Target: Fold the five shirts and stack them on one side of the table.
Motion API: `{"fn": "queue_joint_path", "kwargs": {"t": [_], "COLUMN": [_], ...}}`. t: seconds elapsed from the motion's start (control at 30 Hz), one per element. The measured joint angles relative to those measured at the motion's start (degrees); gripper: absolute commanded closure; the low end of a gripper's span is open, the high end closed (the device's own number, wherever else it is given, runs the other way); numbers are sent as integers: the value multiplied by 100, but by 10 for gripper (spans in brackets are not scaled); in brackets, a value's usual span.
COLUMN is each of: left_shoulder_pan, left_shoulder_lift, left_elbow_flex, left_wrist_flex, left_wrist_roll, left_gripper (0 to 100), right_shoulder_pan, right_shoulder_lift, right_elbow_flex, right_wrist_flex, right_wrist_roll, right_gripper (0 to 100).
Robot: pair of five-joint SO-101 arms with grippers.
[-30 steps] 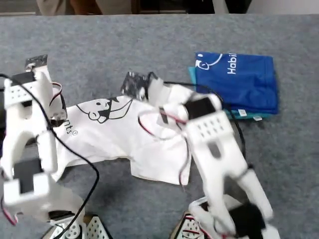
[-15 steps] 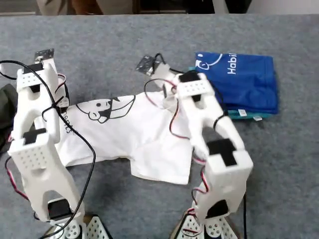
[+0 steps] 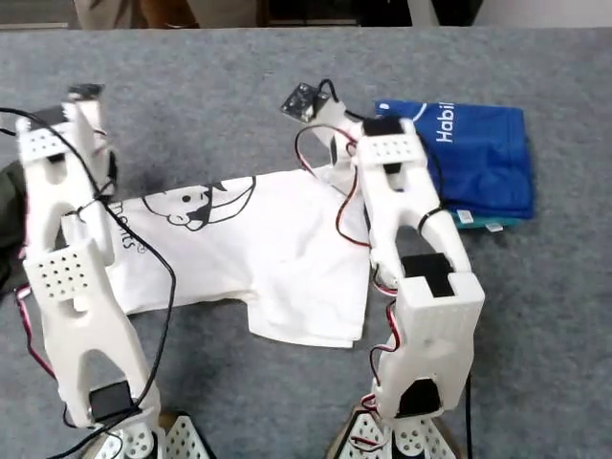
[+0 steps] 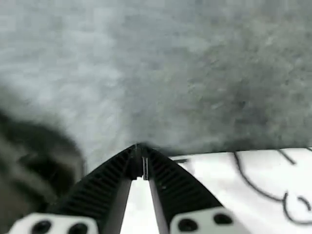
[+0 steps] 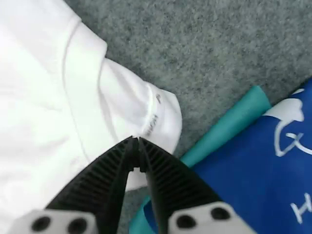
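Note:
A white shirt (image 3: 258, 249) with a black drawing lies spread on the grey table (image 3: 191, 86). My left gripper (image 3: 105, 191) is at the shirt's left edge; in the left wrist view the left gripper (image 4: 140, 168) is shut, with the white shirt (image 4: 243, 190) pinched at the tips. My right gripper (image 3: 337, 163) is at the shirt's far right corner, and in the right wrist view the right gripper (image 5: 135, 151) is shut on a hem of the white shirt (image 5: 48, 97). A folded blue shirt (image 3: 459, 153) lies on a teal shirt (image 3: 469, 220) at the back right.
A dark garment (image 3: 8, 220) lies at the table's left edge, seen as a dark shape (image 4: 34, 151) in the left wrist view. The blue shirt (image 5: 253, 165) and the teal shirt (image 5: 219, 129) lie close beside the right gripper.
Both arms have stretched out toward the far side of the table. The white shirt has been drawn that way and now lies flatter and wider.

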Motion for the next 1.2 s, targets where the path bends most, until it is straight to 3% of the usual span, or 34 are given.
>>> {"fn": "queue_joint_path", "kwargs": {"t": [0.17, 0.3, 0.43, 0.6, 0.8, 1.03, 1.2], "left_shoulder_pan": [88, 97, 290, 835, 730, 492, 492], "left_shoulder_lift": [0, -237, -1231, -3068, -4273, -3974, -3859], "left_elbow_flex": [-1055, -765, 677, 3596, 6804, 7270, 7095], "left_wrist_flex": [721, 782, 782, 571, -1389, -1679, -1169], "left_wrist_roll": [9, 9, -44, -105, 79, 114, -26], "left_gripper": [981, 981, 981, 981, 981, 981, 981], "right_shoulder_pan": [-176, -440, -756, -800, -738, -475, -448], "right_shoulder_lift": [0, 0, 79, 668, 1829, 2822, 2919], "right_elbow_flex": [-941, -1196, -1240, -1266, -1987, -3648, -4905], "right_wrist_flex": [756, 1152, 1292, 791, 580, 1415, 2629], "right_wrist_roll": [18, 18, 18, -62, -97, -114, -114], "right_gripper": [997, 997, 997, 997, 997, 997, 997]}}
